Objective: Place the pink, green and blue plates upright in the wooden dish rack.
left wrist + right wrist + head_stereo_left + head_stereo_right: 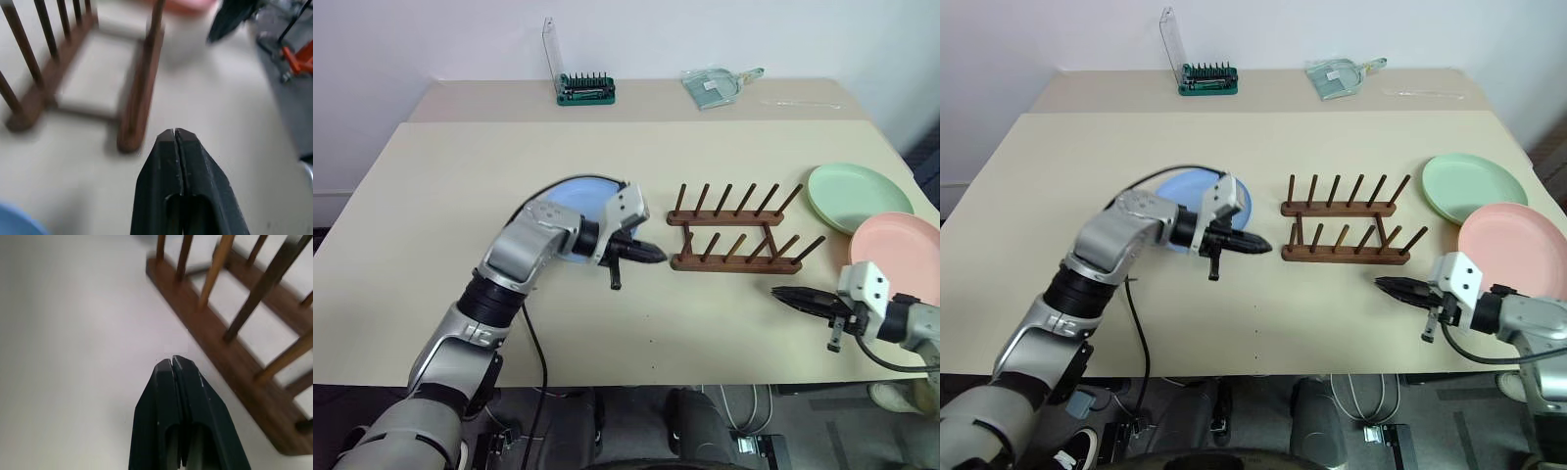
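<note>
The wooden dish rack (pixel 739 238) stands empty; the blue plate (pixel 576 204) lies left of it, the green plate (pixel 858 196) and pink plate (pixel 899 244) right; all look light, stiff, slippery, best pinched at the rim; the left gripper (pixel 654 255) and right gripper (pixel 785 295) are both pressed together, holding nothing.

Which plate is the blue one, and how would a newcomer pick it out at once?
Start at the small dark brown wooden dish rack with two rows of upright pegs in the middle of the beige table. On its left, partly hidden behind the left arm, the round pale blue plate lies flat. The green plate and the pink plate both lie right of the rack; the blue plate lies alone.
</note>
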